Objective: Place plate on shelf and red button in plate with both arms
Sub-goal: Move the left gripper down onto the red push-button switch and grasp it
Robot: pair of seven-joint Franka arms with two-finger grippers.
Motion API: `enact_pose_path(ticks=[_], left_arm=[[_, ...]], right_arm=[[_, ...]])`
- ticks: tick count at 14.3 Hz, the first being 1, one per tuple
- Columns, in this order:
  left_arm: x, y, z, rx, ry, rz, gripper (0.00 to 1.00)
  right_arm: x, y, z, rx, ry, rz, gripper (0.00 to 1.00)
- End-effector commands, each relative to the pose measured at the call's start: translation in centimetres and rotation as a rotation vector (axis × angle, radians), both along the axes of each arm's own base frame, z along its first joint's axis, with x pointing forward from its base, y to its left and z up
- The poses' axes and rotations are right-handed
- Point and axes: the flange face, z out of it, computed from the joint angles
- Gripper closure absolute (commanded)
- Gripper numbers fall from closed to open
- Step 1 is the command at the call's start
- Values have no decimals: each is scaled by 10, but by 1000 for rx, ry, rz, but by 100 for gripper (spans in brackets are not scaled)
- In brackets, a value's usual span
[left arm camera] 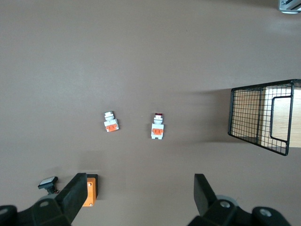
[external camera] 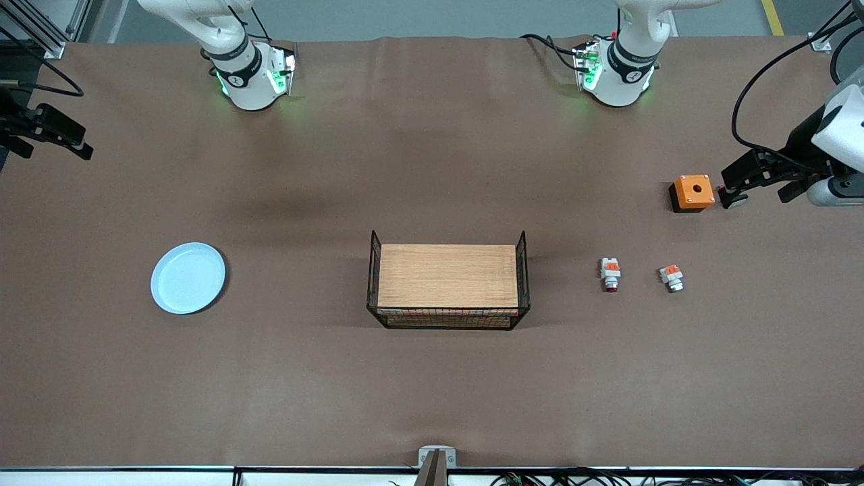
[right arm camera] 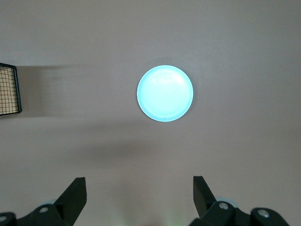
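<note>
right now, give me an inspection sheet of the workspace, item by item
surface: brown table cover, flat, a few faint creases.
job's things: plate lies bare toward the right arm's end; red button lies on its side toward the left arm's end.
tray: wooden tray in a black wire frame at mid table, nothing on it.
clutter: silver-capped button part beside the red button; orange box with a hole, farther from the front camera.
grippers: left gripper open, up over the orange box; right gripper open, up near the plate; both empty.
cables: black leads at both arm bases and along the table edges.
surroundings: grey floor with a yellow stripe beyond the table.
</note>
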Motion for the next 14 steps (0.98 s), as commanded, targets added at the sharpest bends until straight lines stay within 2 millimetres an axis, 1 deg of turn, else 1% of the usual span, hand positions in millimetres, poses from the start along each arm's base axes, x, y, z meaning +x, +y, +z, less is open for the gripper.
enact_pose_path(ticks=[1, 5, 7, 8, 9, 10, 12, 14], left_arm=[[-4, 4, 5, 23, -5, -22, 0], [-1, 5, 2, 21, 1, -9, 0], [6, 8, -26, 19, 63, 24, 0], [9, 7, -40, 19, 89, 24, 0], [16, 7, -59, 18, 123, 25, 0], [20, 7, -72, 18, 140, 28, 0], [28, 7, -102, 13, 144, 44, 0], [37, 5, -139, 7, 134, 85, 0]], right_arm=[[-6, 2, 1, 13, -8, 4, 0], [-6, 1, 1, 13, -8, 2, 0], [-6, 0, 1, 13, -9, 9, 0], [-6, 0, 1, 13, -9, 10, 0], [-6, 0, 1, 13, -8, 10, 0], [-6, 0, 1, 13, -6, 10, 0], [-7, 2, 3, 13, -9, 13, 0], [-6, 1, 4, 11, -9, 10, 0]])
